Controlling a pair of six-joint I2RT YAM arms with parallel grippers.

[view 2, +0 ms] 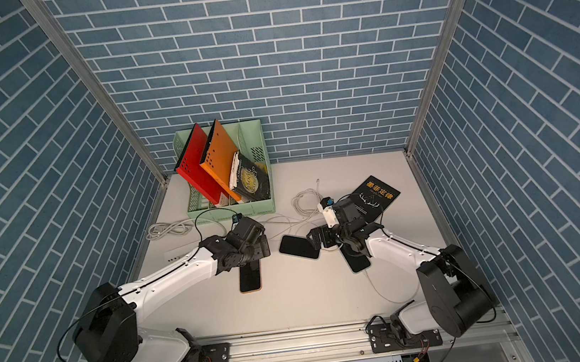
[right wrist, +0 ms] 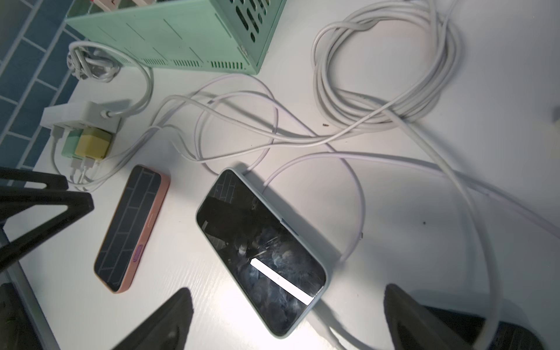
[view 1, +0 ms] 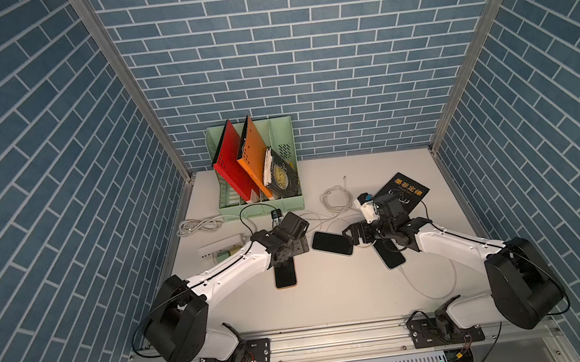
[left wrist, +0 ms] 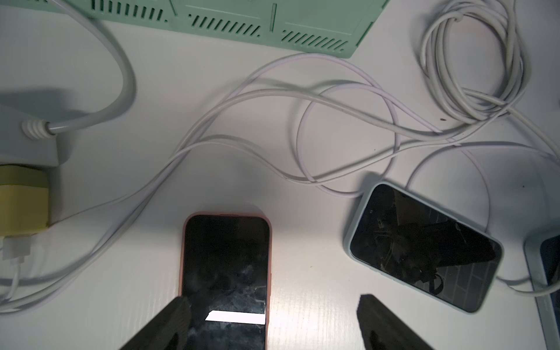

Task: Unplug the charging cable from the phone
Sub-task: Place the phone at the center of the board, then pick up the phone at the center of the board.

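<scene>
Three phones lie face up on the white table. A pink-cased phone (view 1: 285,275) (left wrist: 225,272) lies under my left gripper (left wrist: 272,315), which hovers open over it with one finger above its edge. No cable shows at this phone. The pale-cased middle phone (view 1: 331,243) (right wrist: 260,251) lies below my open right gripper (right wrist: 288,309). A white charging cable (right wrist: 266,145) meets that phone's right end; its plug is hidden. A third phone (view 1: 392,257) lies partly under the right arm, with a white cable (view 1: 439,293) leaving its near end.
A white power strip (right wrist: 81,115) with a yellow charger (right wrist: 92,142) sits at the left. A mint file organizer (view 1: 258,193) holding books stands behind. Coiled white cables (view 1: 336,197) (view 1: 198,225) and a black book (view 1: 403,191) lie toward the back.
</scene>
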